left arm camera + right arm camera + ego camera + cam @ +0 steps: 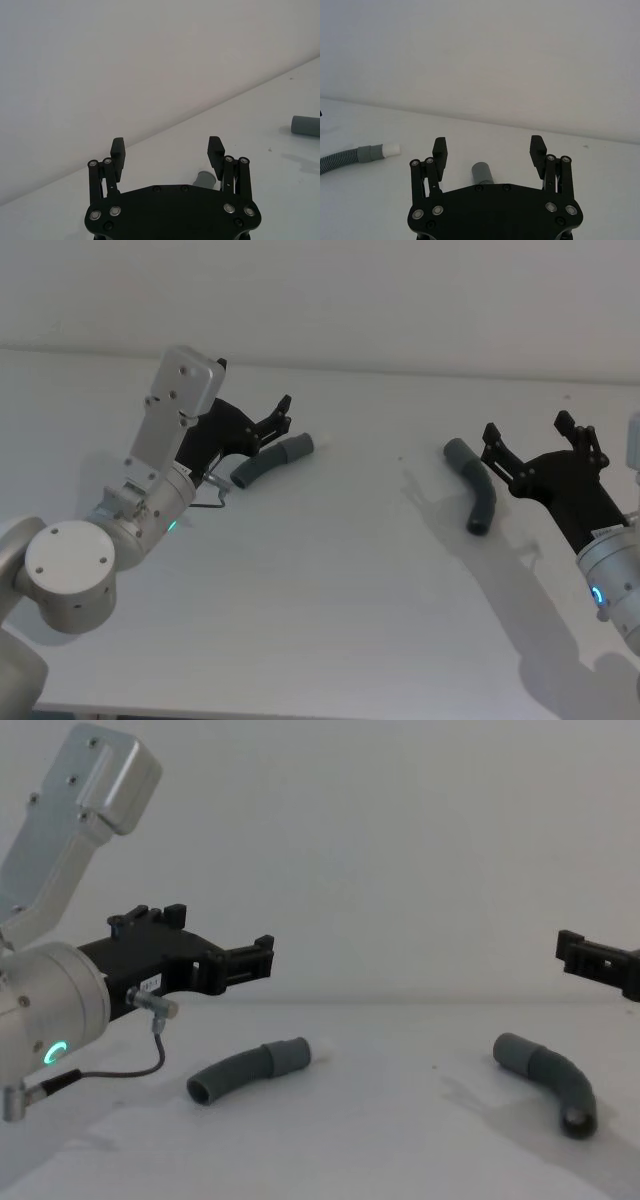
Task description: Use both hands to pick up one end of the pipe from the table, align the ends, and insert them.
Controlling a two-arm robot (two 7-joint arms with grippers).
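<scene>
Looking across the plain white-grey matte table, we see two curved dark-grey corrugated hose pieces lying flat on it, well apart, neither one gripped. The left hose piece lies on the table's left part, toward its far edge. Its smooth grey cuff and narrow white tube point toward the table's middle.

The black ribbed-fingered left gripper hovers above the table over this piece, jaws spread wide with nothing between them. In the chest view we find it clear of the hose, which rests on the table below the fingertips. In the left wrist view the cuff shows close beside one finger, not centred between the jaws.

The right hose piece lies on the table's right part, its plain grey cuff at the far end. The black right gripper hangs above the table just beside it, jaws likewise spread and empty. In the right wrist view that cuff sits roughly midway between the two fingers, down on the table.
</scene>
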